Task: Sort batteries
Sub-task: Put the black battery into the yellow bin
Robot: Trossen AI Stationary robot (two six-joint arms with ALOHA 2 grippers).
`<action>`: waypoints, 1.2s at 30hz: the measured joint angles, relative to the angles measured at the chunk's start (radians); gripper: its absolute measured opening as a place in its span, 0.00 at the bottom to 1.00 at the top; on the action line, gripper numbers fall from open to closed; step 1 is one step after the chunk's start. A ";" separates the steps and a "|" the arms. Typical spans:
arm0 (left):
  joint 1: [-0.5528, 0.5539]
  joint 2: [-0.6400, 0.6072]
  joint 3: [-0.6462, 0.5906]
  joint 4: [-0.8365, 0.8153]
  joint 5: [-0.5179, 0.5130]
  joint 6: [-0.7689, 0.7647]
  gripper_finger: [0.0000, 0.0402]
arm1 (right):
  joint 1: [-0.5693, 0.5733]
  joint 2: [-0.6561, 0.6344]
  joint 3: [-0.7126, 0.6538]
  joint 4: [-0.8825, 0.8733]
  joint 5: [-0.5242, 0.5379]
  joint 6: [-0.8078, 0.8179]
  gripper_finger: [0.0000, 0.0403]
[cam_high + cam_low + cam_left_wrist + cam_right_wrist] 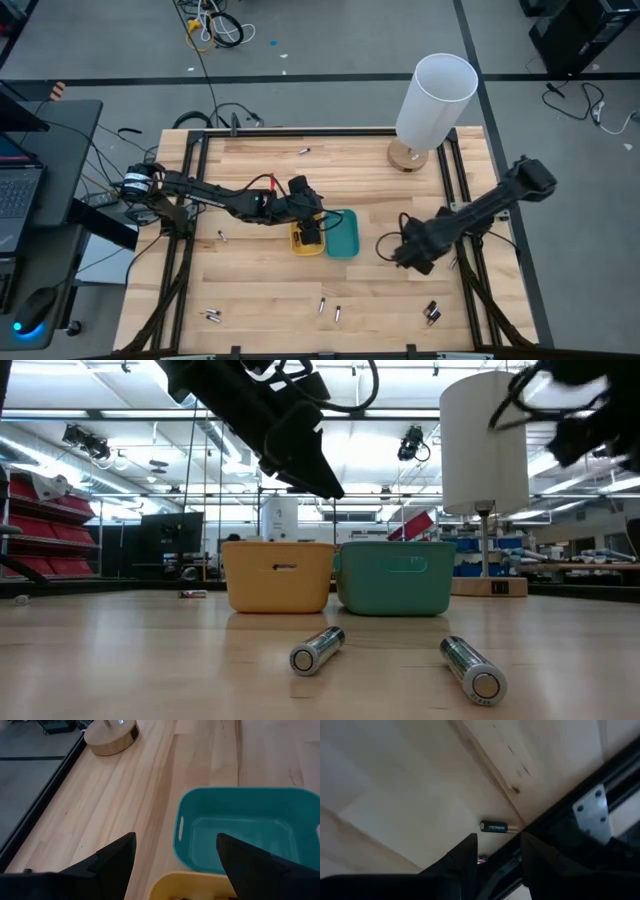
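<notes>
Closest to me, along the near edge of the wooden table (pixel 260 300), I see loose batteries: a pair lying near the middle (pixel 329 309), which the low view shows as two silvery cylinders (pixel 317 650) resting on their sides slightly apart, a small cluster toward the near left corner (pixel 212 316), and a darker group toward the near right corner (pixel 432 313). One more small cell lies alone on the left part of the table (pixel 222 236).

Farther in, at the table's centre, a yellow tray (pixel 307 238) and a teal tray (pixel 343 233) sit side by side, touching. My left gripper (pixel 308 222) hangs above the yellow tray, raised off it in the low view (pixel 318 477). Its fingers (pixel 112 862) are spread wide with nothing between them; through the gap I see the teal tray's bare floor (pixel 247 832) and the yellow tray's rim.

To the right of the trays, my right gripper (pixel 412 255) hovers low over the table's right side. Its fingers (pixel 462 857) stand a little apart, holding nothing. Beyond them the right wrist view shows one dark battery (pixel 493 826) lying on the wood just beside the black frame rail (pixel 570 827).

At the far side, a single battery (pixel 303 151) lies near the back edge, and a white lamp (pixel 432 100) on a round wooden base stands at the far right.
</notes>
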State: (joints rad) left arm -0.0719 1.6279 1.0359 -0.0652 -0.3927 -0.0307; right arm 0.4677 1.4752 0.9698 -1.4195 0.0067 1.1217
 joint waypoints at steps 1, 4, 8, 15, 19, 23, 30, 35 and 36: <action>0.000 0.000 0.000 0.000 0.000 0.000 0.73 | 0.016 -0.012 -0.007 -0.009 0.006 -0.020 0.34; 0.000 0.000 0.000 0.012 0.000 0.001 0.73 | 0.040 0.014 -0.047 -0.053 -0.054 -0.151 0.33; 0.001 0.000 0.000 0.056 0.000 0.019 0.73 | 0.008 0.150 -0.099 -0.064 -0.171 -0.411 0.33; 0.006 0.000 0.000 0.081 0.001 0.027 0.73 | -0.028 0.398 -0.128 -0.093 -0.130 -0.781 0.33; 0.019 0.000 0.000 0.062 0.001 0.027 0.73 | -0.026 0.444 -0.128 -0.011 -0.115 -0.936 0.34; 0.025 0.000 0.000 0.034 0.001 0.020 0.73 | -0.025 0.428 -0.128 0.060 -0.112 -1.017 0.34; 0.025 0.000 0.000 -0.006 0.001 -0.004 0.73 | -0.023 0.355 -0.139 0.142 -0.112 -1.018 0.34; 0.025 0.000 0.000 -0.047 0.001 -0.004 0.73 | 0.004 0.321 -0.193 0.220 -0.111 -1.011 0.34; 0.025 0.000 0.000 -0.058 0.001 -0.004 0.73 | 0.009 0.318 -0.207 0.231 -0.108 -1.010 0.34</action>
State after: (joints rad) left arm -0.0471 1.6279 1.0359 -0.1233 -0.3916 -0.0345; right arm 0.4769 1.7935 0.7632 -1.1883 -0.1017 0.1120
